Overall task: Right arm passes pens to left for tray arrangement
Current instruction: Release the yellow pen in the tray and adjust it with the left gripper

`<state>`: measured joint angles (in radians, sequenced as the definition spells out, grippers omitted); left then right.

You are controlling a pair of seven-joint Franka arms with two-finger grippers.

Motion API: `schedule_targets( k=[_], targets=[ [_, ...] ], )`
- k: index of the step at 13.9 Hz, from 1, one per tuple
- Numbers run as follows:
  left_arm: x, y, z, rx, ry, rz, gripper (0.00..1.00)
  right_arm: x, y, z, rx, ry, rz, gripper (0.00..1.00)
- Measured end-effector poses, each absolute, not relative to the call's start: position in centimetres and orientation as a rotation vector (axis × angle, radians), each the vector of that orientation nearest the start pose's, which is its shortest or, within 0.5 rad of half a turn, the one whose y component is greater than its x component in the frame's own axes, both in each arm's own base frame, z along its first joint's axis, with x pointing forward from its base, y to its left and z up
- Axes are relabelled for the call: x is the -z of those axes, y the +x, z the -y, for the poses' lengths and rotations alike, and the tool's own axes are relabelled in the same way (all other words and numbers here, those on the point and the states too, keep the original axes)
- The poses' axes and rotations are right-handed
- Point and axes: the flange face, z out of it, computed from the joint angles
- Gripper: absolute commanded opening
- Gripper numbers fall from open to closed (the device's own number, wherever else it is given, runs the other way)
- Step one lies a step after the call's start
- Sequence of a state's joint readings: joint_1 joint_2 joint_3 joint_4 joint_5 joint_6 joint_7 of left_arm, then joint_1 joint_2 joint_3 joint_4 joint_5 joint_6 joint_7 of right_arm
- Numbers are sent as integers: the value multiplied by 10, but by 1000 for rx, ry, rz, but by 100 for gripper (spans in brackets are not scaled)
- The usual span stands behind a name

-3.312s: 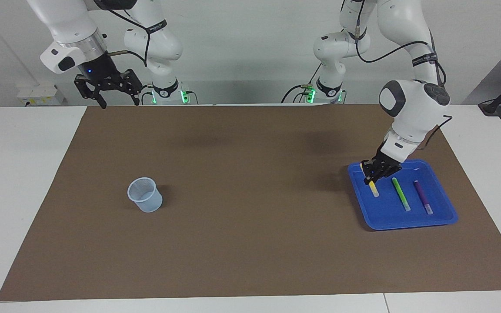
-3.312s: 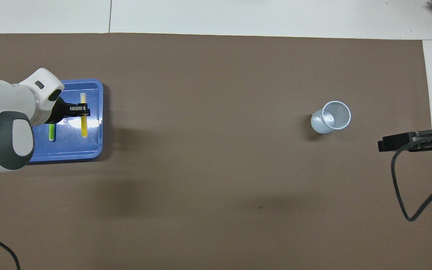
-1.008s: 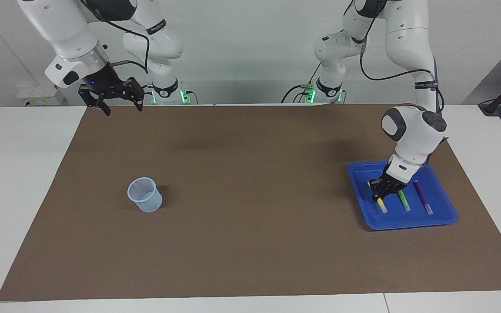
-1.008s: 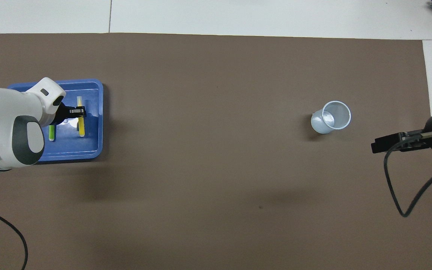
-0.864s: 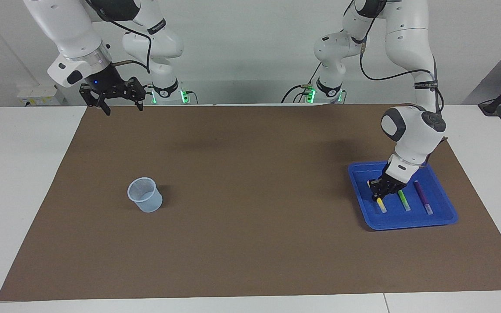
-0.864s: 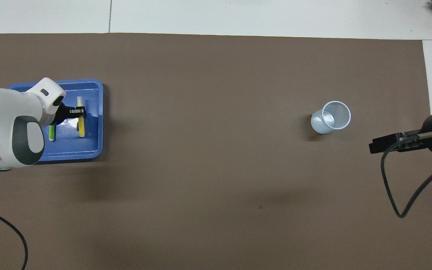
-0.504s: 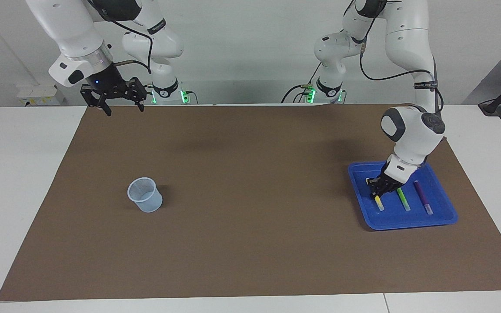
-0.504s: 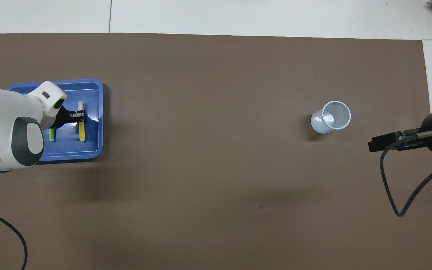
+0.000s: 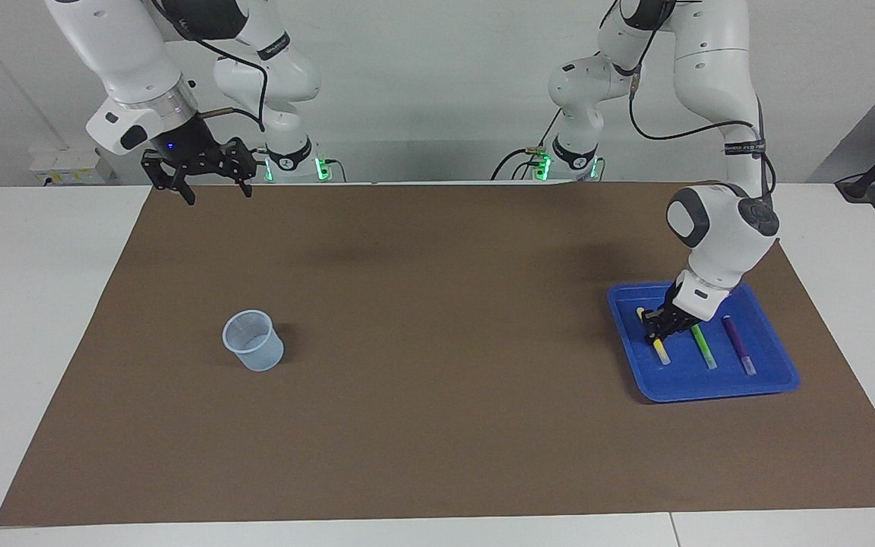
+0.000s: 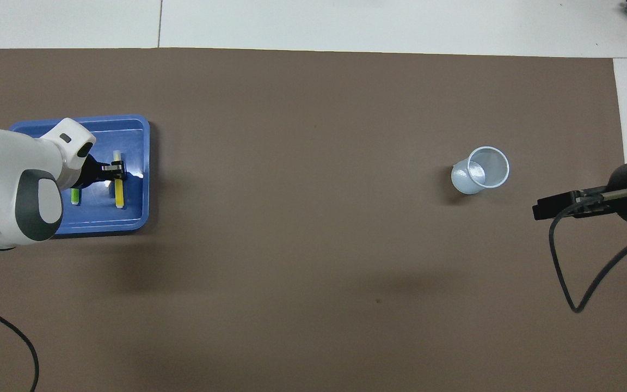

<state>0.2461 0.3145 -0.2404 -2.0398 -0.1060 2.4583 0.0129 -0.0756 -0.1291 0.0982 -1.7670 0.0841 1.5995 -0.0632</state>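
Observation:
The blue tray (image 9: 703,395) sits at the left arm's end of the table. Three pens lie in it side by side: yellow (image 9: 662,353), green (image 9: 703,346) and purple (image 9: 738,346). My left gripper (image 9: 658,330) is down in the tray, on the middle of the yellow pen (image 10: 119,196). In the overhead view the left arm hides the purple pen and part of the green pen (image 10: 75,195). My right gripper (image 9: 217,194) hangs open and empty over the mat, at the right arm's end, waiting.
A translucent pale-blue cup (image 9: 253,340) stands upright on the brown mat (image 9: 437,425), toward the right arm's end, and looks empty from above (image 10: 481,170). A black cable (image 10: 564,261) loops below the right arm.
The left gripper has drawn the yellow pen a little toward the robots inside the tray. The right gripper has drifted slightly and stayed open.

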Motion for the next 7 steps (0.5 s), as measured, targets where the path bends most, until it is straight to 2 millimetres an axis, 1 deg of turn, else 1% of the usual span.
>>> schedule_targets(
  k=[1, 4, 7],
  targets=[
    [-303, 605, -7, 182, -3278, 160, 100, -601, 514, -22, -58, -3066, 120, 100],
    [-304, 605, -7, 181, -3277, 174, 100, -596, 516, -19, -33, -3067, 110, 100],
    [-307, 608, -7, 193, -3276, 180, 100, -595, 516, -21, -34, -3067, 114, 100]
  ],
)
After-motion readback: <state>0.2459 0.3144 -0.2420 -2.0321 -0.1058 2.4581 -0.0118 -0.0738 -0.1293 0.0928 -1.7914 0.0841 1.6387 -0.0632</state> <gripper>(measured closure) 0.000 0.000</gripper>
